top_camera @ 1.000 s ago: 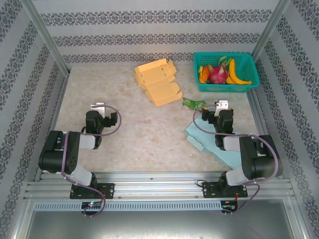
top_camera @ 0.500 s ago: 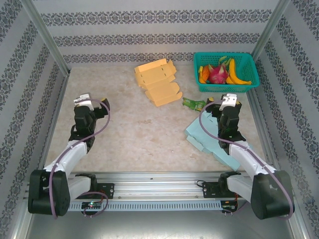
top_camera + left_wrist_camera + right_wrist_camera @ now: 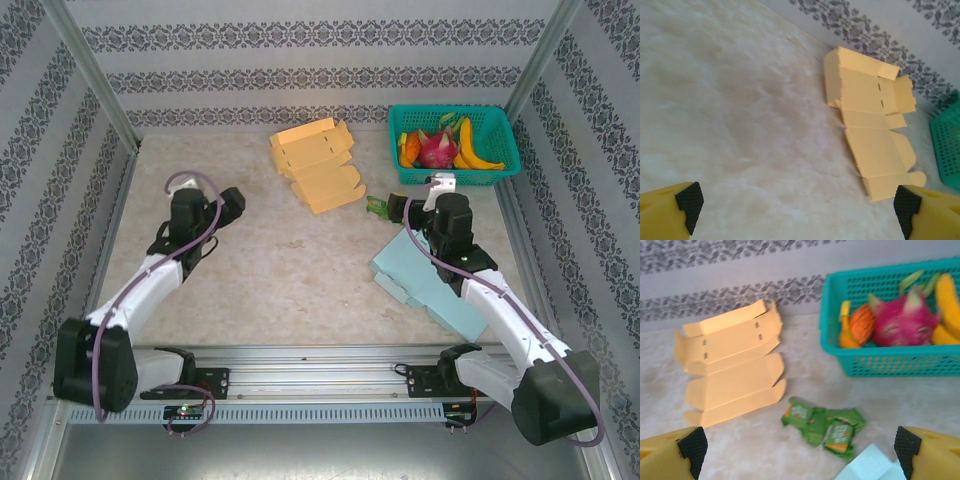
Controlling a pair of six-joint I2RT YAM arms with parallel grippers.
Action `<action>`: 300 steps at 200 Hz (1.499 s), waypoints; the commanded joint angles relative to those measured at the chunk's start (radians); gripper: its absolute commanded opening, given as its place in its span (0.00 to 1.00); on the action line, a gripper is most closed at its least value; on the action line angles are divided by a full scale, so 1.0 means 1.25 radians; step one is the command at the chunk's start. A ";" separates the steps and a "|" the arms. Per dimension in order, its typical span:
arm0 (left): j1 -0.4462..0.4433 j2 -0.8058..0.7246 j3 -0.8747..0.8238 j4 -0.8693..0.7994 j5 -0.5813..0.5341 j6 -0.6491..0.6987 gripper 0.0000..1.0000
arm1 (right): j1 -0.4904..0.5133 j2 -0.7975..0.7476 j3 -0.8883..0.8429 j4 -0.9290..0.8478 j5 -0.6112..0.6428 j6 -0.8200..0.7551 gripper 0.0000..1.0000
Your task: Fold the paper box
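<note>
A flat, unfolded yellow paper box [image 3: 315, 165] lies at the back middle of the table; it also shows in the left wrist view [image 3: 870, 125] and the right wrist view [image 3: 730, 370]. A second flat box, pale blue [image 3: 430, 285], lies at the right under my right arm, its corner [image 3: 870, 465] just showing between the fingers. My left gripper [image 3: 232, 203] is open, left of the yellow box and apart from it; in the left wrist view the left gripper [image 3: 797, 205] holds nothing. My right gripper [image 3: 415, 212] is open over the blue box's far end, and in its own view the right gripper [image 3: 797, 447] is empty.
A teal basket [image 3: 450, 178] of fruit stands at the back right, its wall [image 3: 900, 365] close ahead of my right gripper. Green snack packets [image 3: 388, 208] lie between the yellow box and the blue one, the packets [image 3: 822, 425] just ahead of my right fingers. Patterned walls and metal posts ring the table.
Both arms have unfolded from near the front edge and reached forward. The left gripper moved toward the yellow box, the right toward the packets and basket. Both stayed open.
</note>
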 commanded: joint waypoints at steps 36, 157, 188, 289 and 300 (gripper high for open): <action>-0.041 0.425 0.447 -0.149 0.008 -0.005 1.00 | 0.062 -0.050 0.001 -0.149 -0.086 0.071 0.98; -0.045 1.056 1.303 -0.532 -0.035 0.143 0.91 | 0.094 -0.208 -0.059 -0.139 -0.055 0.093 0.98; -0.044 1.081 1.313 -0.525 -0.064 0.153 0.81 | 0.095 -0.218 -0.062 -0.137 -0.060 0.100 0.98; -0.042 1.071 1.313 -0.509 -0.056 0.142 0.00 | 0.096 -0.220 -0.060 -0.145 -0.056 0.099 0.98; -0.043 1.057 1.310 -0.510 -0.044 0.142 0.00 | 0.096 -0.218 -0.061 -0.145 -0.055 0.097 0.98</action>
